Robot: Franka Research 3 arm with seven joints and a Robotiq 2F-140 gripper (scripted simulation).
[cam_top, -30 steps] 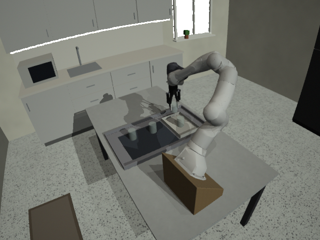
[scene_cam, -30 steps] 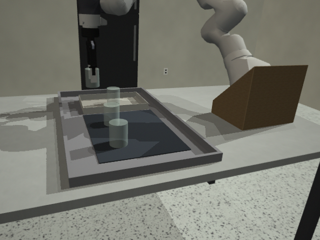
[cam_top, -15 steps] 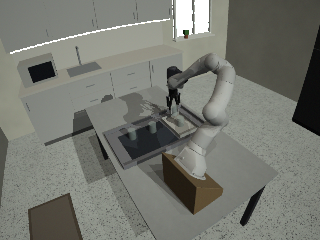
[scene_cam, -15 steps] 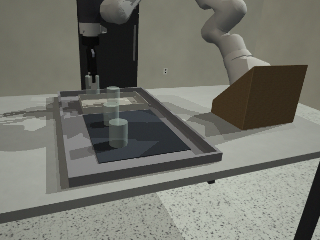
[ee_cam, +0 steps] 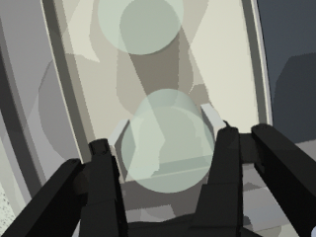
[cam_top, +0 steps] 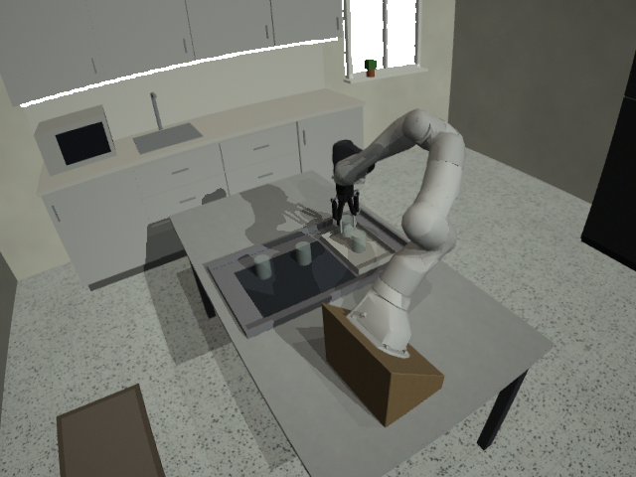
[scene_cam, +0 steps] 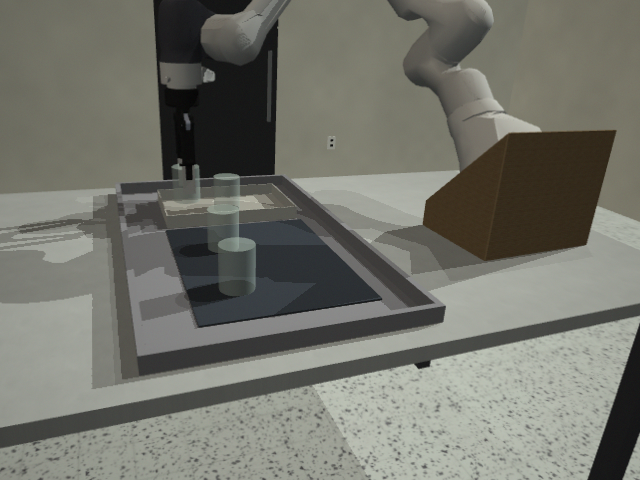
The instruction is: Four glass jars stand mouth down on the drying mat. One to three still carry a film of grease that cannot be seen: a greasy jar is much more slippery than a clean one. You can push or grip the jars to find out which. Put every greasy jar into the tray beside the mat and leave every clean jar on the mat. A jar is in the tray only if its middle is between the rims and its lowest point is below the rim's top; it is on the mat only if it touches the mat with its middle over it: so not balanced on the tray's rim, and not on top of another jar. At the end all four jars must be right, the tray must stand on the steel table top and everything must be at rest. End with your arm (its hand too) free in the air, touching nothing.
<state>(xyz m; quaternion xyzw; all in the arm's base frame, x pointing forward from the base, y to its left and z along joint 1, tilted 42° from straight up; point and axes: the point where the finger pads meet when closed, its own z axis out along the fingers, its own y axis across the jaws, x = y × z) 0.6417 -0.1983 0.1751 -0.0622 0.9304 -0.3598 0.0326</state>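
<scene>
From the top view, I am holding my gripper (cam_top: 345, 212) clenched on a glass jar (cam_top: 348, 224) over the cream tray (cam_top: 366, 266), which is lying near the far corner of the worktop, on the window side. A second jar (cam_top: 358, 241) is standing in that tray just beside mine, and two more jars (cam_top: 262, 266) (cam_top: 303, 252) are standing on the dark mat (cam_top: 297, 289) nearer the middle of the worktop, well apart from me. From the exterior view, my fingers are coming straight down on the jar's sides, and the jar is hanging low between the tray's rims. I cannot tell whether its mouth is touching the tray floor. From the wrist view, my fingers are pressing on opposite sides of the round wall, with the closed end facing up at me and the tray's other jar ahead. I am judging this glass as stiff, light and breakable. If it is carrying grease it will be slippery, so a pinch across the full width, well down the wall, is holding better than one near the top edge. I am thinking it should be let go only once it is low, because a drop could tip it against its neighbour.
</scene>
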